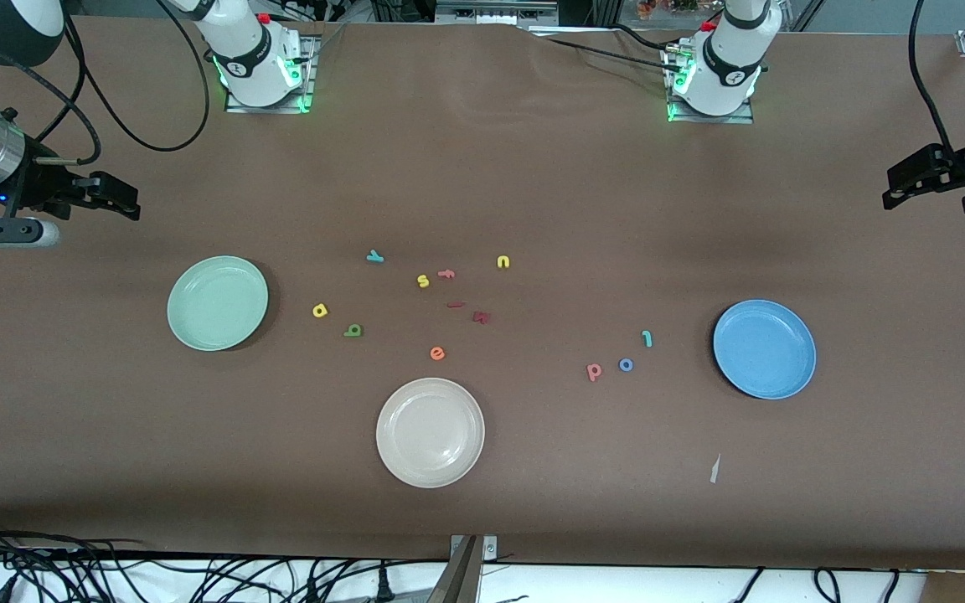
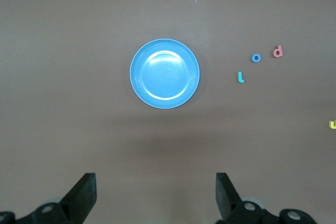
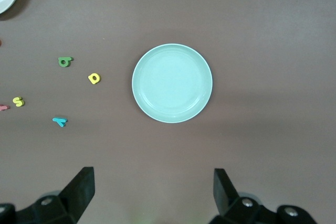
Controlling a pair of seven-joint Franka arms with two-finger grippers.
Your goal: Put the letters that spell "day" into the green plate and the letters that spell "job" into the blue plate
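The green plate lies toward the right arm's end, with nothing on it. Beside it lie the yellow round-bowled letter, the dark green one and the teal y. The blue plate lies toward the left arm's end, also bare. Beside that plate are the teal l, the blue o and the pink d. My right gripper hangs open and high over the table's end by the green plate. My left gripper hangs open over the end by the blue plate.
A cream-white plate sits nearer the front camera, mid-table. Among the middle letters are a yellow s, pink f, yellow n, dark red m and orange e. A paper scrap lies near the blue plate.
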